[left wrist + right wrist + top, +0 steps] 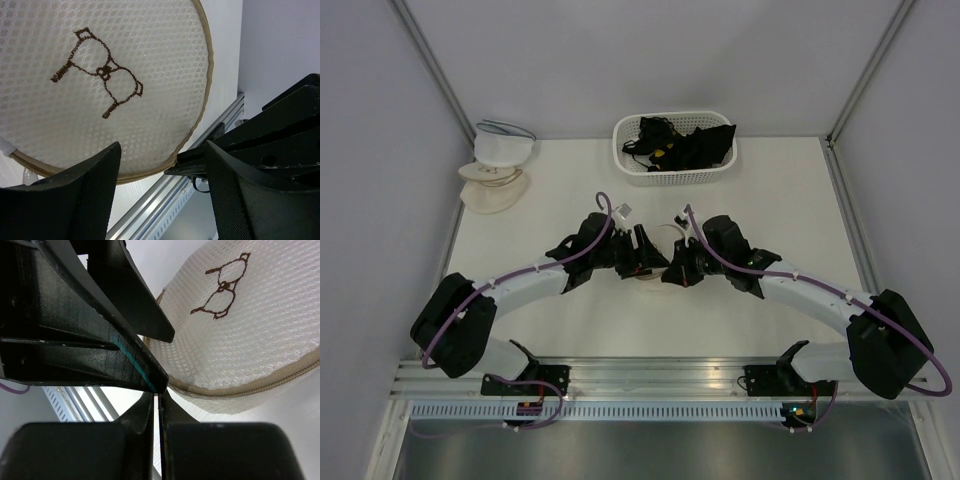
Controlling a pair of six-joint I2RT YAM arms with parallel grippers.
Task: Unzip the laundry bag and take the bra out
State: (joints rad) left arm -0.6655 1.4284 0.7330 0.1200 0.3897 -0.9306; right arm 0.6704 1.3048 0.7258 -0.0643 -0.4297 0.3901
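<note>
The laundry bag (100,100) lies on the counter (570,190), between both claws. Its zip (250,388) looks closed along the rim — unzipping judged not yet done; the bra is not visible, presumably inside. The left claw (162,150) stands wide near the rim, holding nothing; the right claw (157,396) is pressed together beside the zip — whether it pinches a pull cannot be told.

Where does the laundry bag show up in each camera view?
Top external: the laundry bag sits at the centre, only partly visible.
Left wrist: it fills the upper left.
Right wrist: it is in the upper right.
Shared landmark: the brown embroidered bra outline on its mesh shows in both wrist views but cannot be made out from the top.
</note>
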